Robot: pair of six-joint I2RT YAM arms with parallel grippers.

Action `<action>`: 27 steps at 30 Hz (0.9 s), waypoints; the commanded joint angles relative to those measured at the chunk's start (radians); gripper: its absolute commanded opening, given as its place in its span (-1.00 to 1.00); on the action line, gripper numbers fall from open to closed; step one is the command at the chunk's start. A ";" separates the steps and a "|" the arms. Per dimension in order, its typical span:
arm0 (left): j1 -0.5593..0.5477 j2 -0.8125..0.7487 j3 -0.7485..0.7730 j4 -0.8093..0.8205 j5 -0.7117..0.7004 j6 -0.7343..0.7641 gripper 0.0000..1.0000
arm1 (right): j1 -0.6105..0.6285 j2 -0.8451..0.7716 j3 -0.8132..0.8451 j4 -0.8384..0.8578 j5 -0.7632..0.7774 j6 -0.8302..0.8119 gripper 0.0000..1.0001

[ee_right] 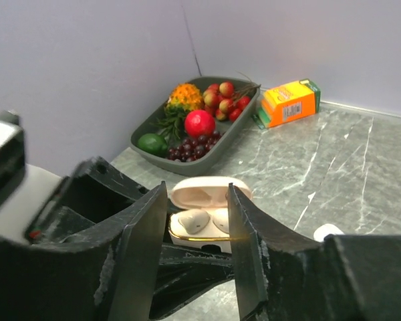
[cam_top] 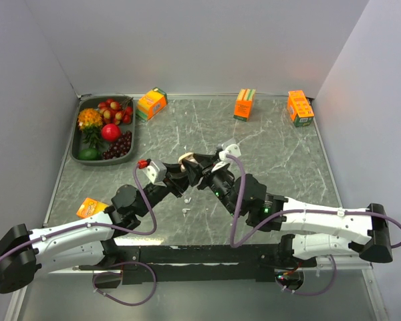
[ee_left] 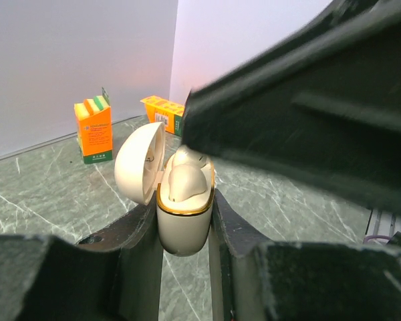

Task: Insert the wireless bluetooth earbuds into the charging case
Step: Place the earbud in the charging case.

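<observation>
Firmly, left claw [ee_left: 185, 237] pinches the glossy, rounded charging case [ee_left: 182, 224], perhaps full; right claw [ee_right: 196, 231] spread.

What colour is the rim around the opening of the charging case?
The rim is gold, against the cream charging case body; the left wrist view shows it best.

The middle of the table [cam_top: 287, 154] is blocked by the left tool [cam_top: 185, 168] and the right tool [cam_top: 210, 166], which are set close together there. The way down onto the open charging case [ee_left: 184, 221] is barred by the right tool's parted fingers [ee_right: 140, 247] and flanked by the raised lid [ee_left: 140, 164]. Bare table is found to the right and behind, bounded by a row of orange cartons [cam_top: 244, 104] and the fruit tray [cam_top: 77, 144], while a loose earbud [cam_top: 186, 210] and another carton [cam_top: 91, 208] are met nearer the arms.
</observation>
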 commanded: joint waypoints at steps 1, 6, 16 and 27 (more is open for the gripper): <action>0.002 -0.021 0.032 0.040 0.008 -0.012 -0.98 | 0.017 -0.084 0.136 -0.071 0.050 -0.026 0.00; 0.002 -0.061 0.021 -0.014 0.048 0.000 -0.98 | -0.053 -0.065 0.360 -0.471 -0.029 -0.021 -0.03; 0.002 -0.153 0.009 -0.199 0.146 0.047 -0.98 | -0.284 0.309 0.954 -1.317 -0.498 0.130 -1.00; 0.002 -0.210 0.018 -0.331 0.145 0.107 -0.98 | -0.284 0.429 0.943 -1.349 -0.634 0.153 -1.00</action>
